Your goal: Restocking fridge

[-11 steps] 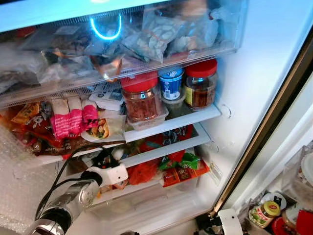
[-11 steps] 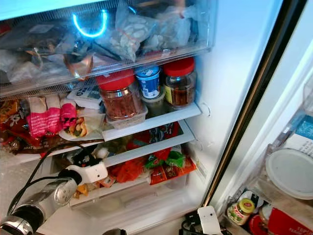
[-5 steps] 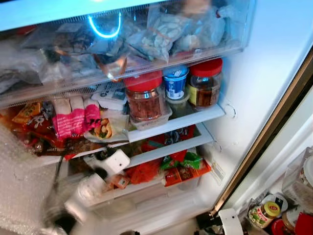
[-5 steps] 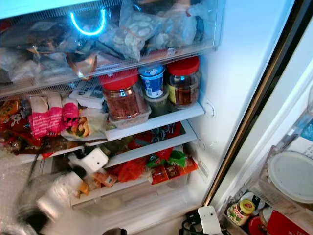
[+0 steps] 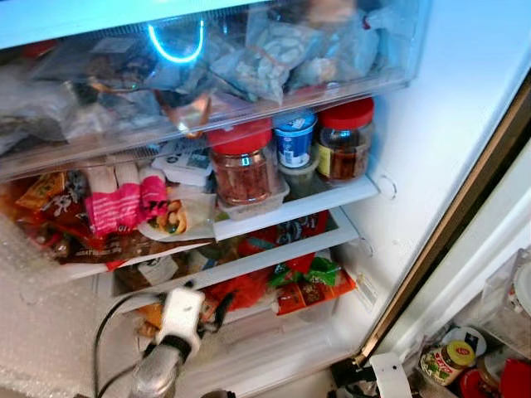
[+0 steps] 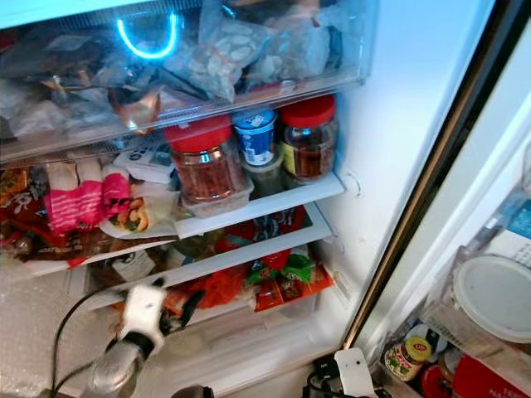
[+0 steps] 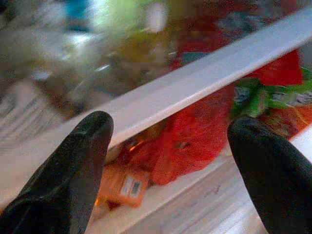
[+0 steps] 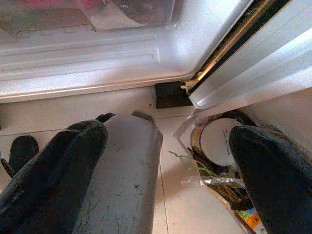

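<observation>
The open fridge's shelves are packed. My left gripper (image 5: 217, 308) hovers at the front of the lower shelf (image 5: 274, 257), fingers open with nothing between them. In the left wrist view its fingertips (image 7: 92, 131) frame a red bag (image 7: 195, 141) and an orange packet (image 7: 124, 183) under the white shelf edge. The red bag (image 5: 245, 290) lies beside green and red packets (image 5: 311, 282). My right gripper (image 8: 168, 141) hangs low by the fridge's foot, open, with a grey cylinder (image 8: 122, 175) beside one finger.
Two red-lidded jars (image 5: 242, 162) (image 5: 342, 141) and a blue cup (image 5: 292, 139) stand on the upper shelf, pink packets (image 5: 124, 203) to their left. A clear drawer (image 5: 207, 75) of bags sits above. The door shelf at right holds a yellow-lidded jar (image 5: 448, 361).
My left arm has pulled back out of the middle shelf gap and dropped to the front of the lower shelf. A pale labelled packet now shows where it was.
</observation>
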`<state>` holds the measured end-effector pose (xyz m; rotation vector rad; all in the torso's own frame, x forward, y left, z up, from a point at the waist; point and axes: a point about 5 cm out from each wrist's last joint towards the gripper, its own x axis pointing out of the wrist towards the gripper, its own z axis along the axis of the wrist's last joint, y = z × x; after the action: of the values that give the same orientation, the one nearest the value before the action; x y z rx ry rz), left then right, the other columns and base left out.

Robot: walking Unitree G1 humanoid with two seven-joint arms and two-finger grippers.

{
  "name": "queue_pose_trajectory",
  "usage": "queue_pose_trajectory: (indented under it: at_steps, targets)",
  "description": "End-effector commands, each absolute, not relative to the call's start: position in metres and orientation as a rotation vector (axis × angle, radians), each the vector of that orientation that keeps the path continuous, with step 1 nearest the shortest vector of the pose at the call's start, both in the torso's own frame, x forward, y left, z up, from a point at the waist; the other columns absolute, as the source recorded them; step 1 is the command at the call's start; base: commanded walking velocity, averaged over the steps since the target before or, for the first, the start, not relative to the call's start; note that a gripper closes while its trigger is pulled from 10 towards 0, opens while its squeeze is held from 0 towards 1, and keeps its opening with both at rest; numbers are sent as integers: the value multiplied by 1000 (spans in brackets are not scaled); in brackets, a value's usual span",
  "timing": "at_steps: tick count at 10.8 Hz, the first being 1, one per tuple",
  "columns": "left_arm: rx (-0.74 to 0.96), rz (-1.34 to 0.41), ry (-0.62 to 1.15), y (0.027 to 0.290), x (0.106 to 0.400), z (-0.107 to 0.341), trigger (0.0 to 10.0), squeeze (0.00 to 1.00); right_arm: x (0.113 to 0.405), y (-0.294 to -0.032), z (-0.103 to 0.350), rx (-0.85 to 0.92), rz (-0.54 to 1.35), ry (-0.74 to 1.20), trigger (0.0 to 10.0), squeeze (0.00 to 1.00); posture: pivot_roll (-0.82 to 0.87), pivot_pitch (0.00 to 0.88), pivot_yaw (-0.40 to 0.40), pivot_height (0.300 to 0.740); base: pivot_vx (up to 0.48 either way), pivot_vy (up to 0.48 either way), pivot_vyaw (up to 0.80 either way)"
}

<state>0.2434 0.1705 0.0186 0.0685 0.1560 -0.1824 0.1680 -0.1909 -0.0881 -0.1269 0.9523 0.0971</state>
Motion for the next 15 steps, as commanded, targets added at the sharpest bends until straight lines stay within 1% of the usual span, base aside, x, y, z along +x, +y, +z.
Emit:
queue_pose_trajectory:
  at_steps: [1, 2, 4, 6, 12, 15]
  targets:
    - [30, -118, 175, 180, 240, 17, 10000, 0, 122, -186, -108, -133, 137, 1136, 10000, 0, -122, 40, 72, 641, 0, 0, 0]
    - [-22, -83, 174, 181, 239, 18, 10000, 0, 122, -186, -107, -134, 137, 1136, 10000, 0, -124, 37, 71, 641, 0, 0, 0]
    - [-44, -74, 160, 178, 242, 24, 10000, 0, 121, -187, -107, -137, 136, 1135, 10000, 0, -128, 21, 65, 641, 0, 0, 0]
    - [-26, -78, 159, 178, 243, 26, 10000, 0, 121, -188, -107, -138, 139, 1134, 10000, 0, -128, 20, 62, 641, -244, 0, 0]
    - [-12, -61, 155, 177, 243, 29, 10000, 0, 123, -189, -107, -150, 147, 1131, 10000, 0, -128, 56, 51, 641, -253, 0, 0]
    - [-5, -55, 152, 178, 243, 30, 10000, 0, 124, -189, -106, -149, 146, 1129, 10000, 0, -125, 61, 50, 641, -266, 0, 0]
